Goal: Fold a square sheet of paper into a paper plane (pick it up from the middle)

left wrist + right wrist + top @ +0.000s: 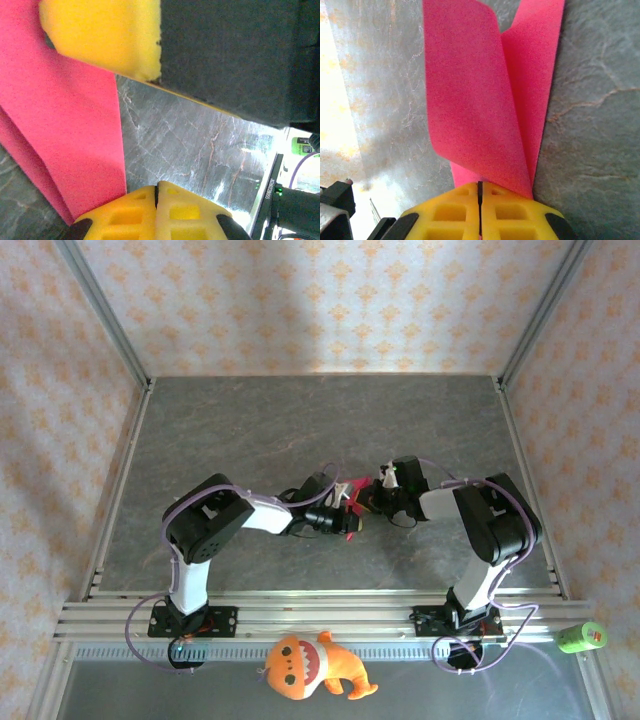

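Left hand (156,200) closed beside right hand (480,200), which pinches paper (485,100).

The sheet of paper (480,100) is thin, plain magenta-pink and unmarked. It is no longer flat but folded lengthwise into narrow overlapping flaps. The front flap has a rounded corner that bows away from the layer behind it. Its near end is pinched between the closed fingertips of the right gripper (480,187). From above, the paper appears as a small pink sliver near the middle of the grey table (250,420).
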`<action>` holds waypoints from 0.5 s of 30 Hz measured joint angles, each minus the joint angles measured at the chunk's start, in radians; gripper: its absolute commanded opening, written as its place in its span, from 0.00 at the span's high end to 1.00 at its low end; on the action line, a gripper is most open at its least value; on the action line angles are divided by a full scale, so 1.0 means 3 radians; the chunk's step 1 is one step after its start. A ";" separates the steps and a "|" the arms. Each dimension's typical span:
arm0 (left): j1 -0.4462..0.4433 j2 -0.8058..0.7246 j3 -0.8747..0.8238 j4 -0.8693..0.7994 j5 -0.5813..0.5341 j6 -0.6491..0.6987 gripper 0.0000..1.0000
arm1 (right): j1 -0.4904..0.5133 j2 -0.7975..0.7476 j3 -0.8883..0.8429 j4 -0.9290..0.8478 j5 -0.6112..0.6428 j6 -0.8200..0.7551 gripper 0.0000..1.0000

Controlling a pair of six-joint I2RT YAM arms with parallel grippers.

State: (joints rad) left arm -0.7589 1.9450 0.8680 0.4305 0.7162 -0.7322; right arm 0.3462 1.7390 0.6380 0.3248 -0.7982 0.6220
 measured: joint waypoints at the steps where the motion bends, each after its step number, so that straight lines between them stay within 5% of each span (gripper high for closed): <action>1: -0.0001 -0.0006 -0.0025 0.0039 0.0000 -0.0006 0.97 | 0.0000 0.0000 0.0000 -0.0001 0.0003 -0.0006 0.93; 15: -0.0217 -0.0258 -0.0407 0.0187 -0.0123 -0.0175 0.94 | 0.0006 -0.0009 0.0013 -0.0042 0.0033 -0.0051 0.93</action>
State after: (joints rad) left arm -0.8242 1.8675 0.7460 0.4866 0.6792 -0.7849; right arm 0.3481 1.7363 0.6418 0.3122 -0.7883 0.6067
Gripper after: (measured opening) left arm 0.063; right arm 0.072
